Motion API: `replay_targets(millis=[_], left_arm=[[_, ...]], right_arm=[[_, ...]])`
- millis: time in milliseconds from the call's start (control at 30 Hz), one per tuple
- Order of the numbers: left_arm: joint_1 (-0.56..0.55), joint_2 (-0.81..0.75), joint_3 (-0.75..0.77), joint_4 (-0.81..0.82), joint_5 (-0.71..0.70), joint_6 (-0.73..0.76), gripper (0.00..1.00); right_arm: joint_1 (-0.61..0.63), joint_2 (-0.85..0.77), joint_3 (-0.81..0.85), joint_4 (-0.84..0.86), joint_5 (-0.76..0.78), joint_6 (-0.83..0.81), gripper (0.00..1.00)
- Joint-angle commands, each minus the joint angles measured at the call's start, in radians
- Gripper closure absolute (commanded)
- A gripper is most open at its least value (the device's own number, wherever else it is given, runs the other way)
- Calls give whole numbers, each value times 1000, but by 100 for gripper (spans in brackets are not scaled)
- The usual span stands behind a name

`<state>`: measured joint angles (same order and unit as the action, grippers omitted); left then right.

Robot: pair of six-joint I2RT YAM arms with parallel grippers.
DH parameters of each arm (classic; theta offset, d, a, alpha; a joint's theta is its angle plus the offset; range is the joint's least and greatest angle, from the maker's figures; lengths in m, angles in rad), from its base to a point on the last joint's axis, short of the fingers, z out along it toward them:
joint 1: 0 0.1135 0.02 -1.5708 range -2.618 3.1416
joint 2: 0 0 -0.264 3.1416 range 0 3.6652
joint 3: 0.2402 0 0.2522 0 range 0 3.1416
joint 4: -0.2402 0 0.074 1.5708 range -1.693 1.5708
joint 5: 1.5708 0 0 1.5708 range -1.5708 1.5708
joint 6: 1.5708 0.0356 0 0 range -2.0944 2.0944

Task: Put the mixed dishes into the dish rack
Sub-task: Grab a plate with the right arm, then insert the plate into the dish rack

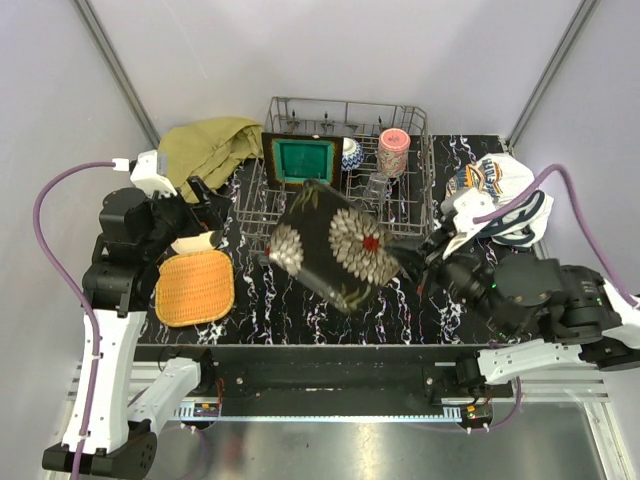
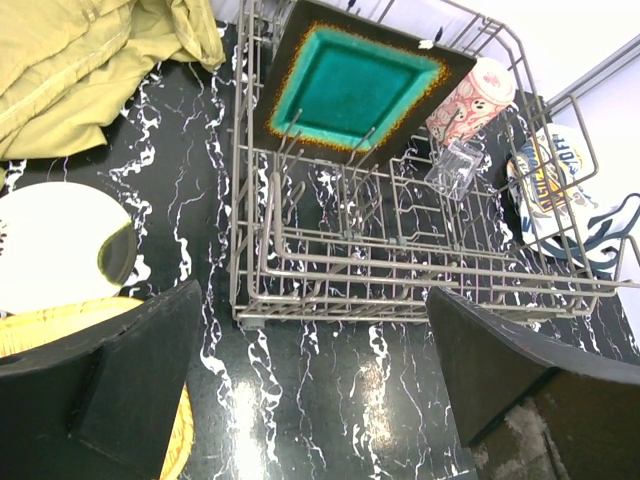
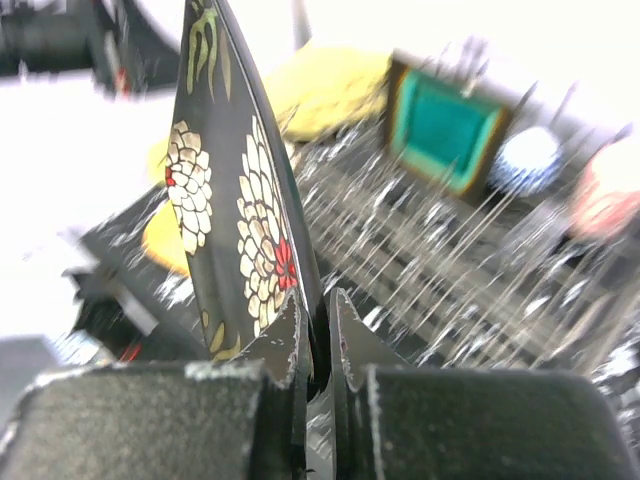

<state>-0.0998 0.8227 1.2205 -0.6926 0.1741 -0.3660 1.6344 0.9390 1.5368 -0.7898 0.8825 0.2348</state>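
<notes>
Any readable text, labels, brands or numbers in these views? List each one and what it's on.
Nothing here is legible.
White printed cloth: blue and yellow emblem, any lettering too small and blurred to read.
Pink cup: printed pattern only, no words readable.
Dark floral plate: flowers only, no text.

plate [image 1: 335, 245] before dish rack [image 1: 262, 205], cup [image 1: 393, 152] inside it
</notes>
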Motion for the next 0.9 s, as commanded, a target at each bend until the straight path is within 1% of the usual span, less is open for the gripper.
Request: replay_targets(millis=[0, 33, 67, 100, 200, 233, 267, 333, 367, 400, 433, 467, 533, 567, 600, 633, 667, 700, 767, 800, 867], left_arm=[[3, 3, 45, 11, -25, 12, 1], [5, 7, 45, 13, -22, 9, 1], [3, 9, 45, 15, -21, 6, 1], [5, 10, 45, 16, -19, 4, 1], [5, 18, 42, 21, -15, -4, 1], [5, 18, 40, 24, -15, -4, 1], [3, 16, 40, 24, -13, -4, 1], [3, 21, 40, 25, -16, -1, 1], [5, 23, 43, 25, -15, 4, 1], [3, 23, 43, 25, -21, 6, 1], [5, 26, 45, 27, -22, 7, 1], [5, 27, 45, 28, -22, 13, 1], [5, 36, 50, 28, -30, 19, 1], [5, 41, 53, 31, -31, 27, 1], [5, 46, 57, 31, -35, 32, 1], [5, 58, 60, 31, -36, 33, 1], [3, 62, 66, 33, -38, 39, 1], [5, 67, 68, 34, -41, 41, 1], [3, 79, 73, 42, -47, 44, 1], [5, 84, 71, 45, -48, 47, 1], [5, 92, 73, 59, -50, 47, 1]], right_arm=[[-10, 90, 170, 283, 173, -313, 100], [-33, 105, 183, 311, 167, -392, 100], [-72, 136, 203, 328, 135, -400, 100], [-184, 148, 242, 328, 25, -385, 100], [-301, 217, 301, 327, -115, -377, 100], [-355, 242, 318, 324, -138, -382, 100], [-384, 285, 335, 322, -163, -387, 100], [-457, 323, 381, 320, -261, -387, 100], [-531, 354, 408, 320, -295, -388, 100], [-580, 371, 422, 320, -363, -400, 100], [-620, 388, 436, 320, -396, -411, 100], [-701, 420, 466, 322, -466, -416, 100], [-781, 448, 494, 325, -577, -430, 100], [-856, 478, 519, 331, -624, -437, 100], [-890, 500, 537, 331, -717, -446, 100], [-927, 520, 554, 327, -762, -451, 100], [-956, 559, 589, 330, -839, -454, 100], [-1010, 578, 606, 330, -879, -456, 100], [-1051, 633, 644, 339, -1008, -463, 100], [-1091, 652, 654, 343, -1052, -471, 100], [-1120, 687, 663, 380, -1141, -480, 100]])
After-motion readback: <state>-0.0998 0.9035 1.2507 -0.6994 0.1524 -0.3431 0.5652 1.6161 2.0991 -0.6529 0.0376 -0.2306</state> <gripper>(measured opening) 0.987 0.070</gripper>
